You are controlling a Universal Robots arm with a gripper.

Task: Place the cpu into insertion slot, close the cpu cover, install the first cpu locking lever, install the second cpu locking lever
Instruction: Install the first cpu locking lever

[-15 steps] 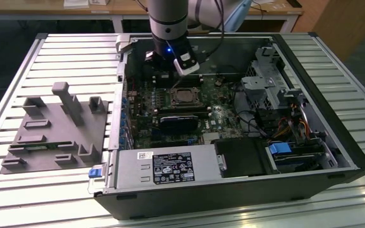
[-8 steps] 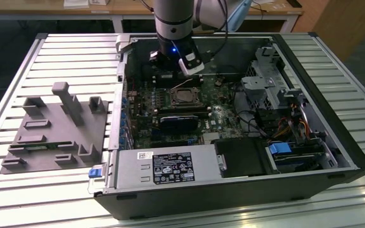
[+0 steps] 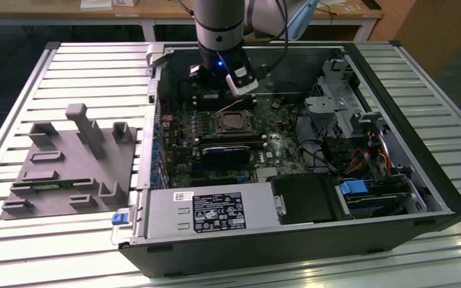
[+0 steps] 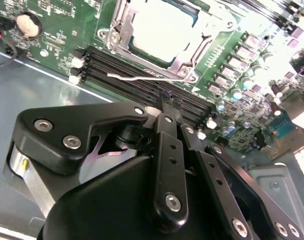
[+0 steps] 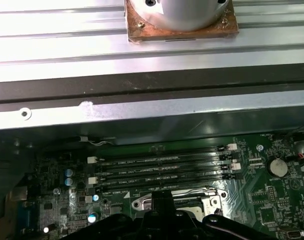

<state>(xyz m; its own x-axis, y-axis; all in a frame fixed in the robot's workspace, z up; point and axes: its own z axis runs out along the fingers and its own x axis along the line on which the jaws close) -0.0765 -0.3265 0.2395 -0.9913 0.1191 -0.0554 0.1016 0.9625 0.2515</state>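
I am hanging down inside the open computer case [image 3: 407,150], and my gripper [image 4: 164,103] is low over the green board [image 4: 57,50]. In the second wrist view my tip is above the long black memory slots [image 4: 102,70], just beside the insertion slot [image 4: 108,34]. My hand is pressed together, and I see nothing held in it. The cpu [image 4: 159,27] is a small flat square with a shiny silver-grey top that looks almost white in the light. It sits in the insertion slot, level with the board. The cpu cover [image 4: 184,61] is a thin silver frame with a big square window. It lies flat around the chip, so the chip's top shows through the window. A thin silver locking lever [image 4: 132,77] runs along the edge of the cover nearest to me, over the memory slots. I cannot tell if it is hooked down, or if my tip is touching it. In the exterior view the cpu [image 3: 232,122] is a little grey square near the middle of the board, just in front of my arm.
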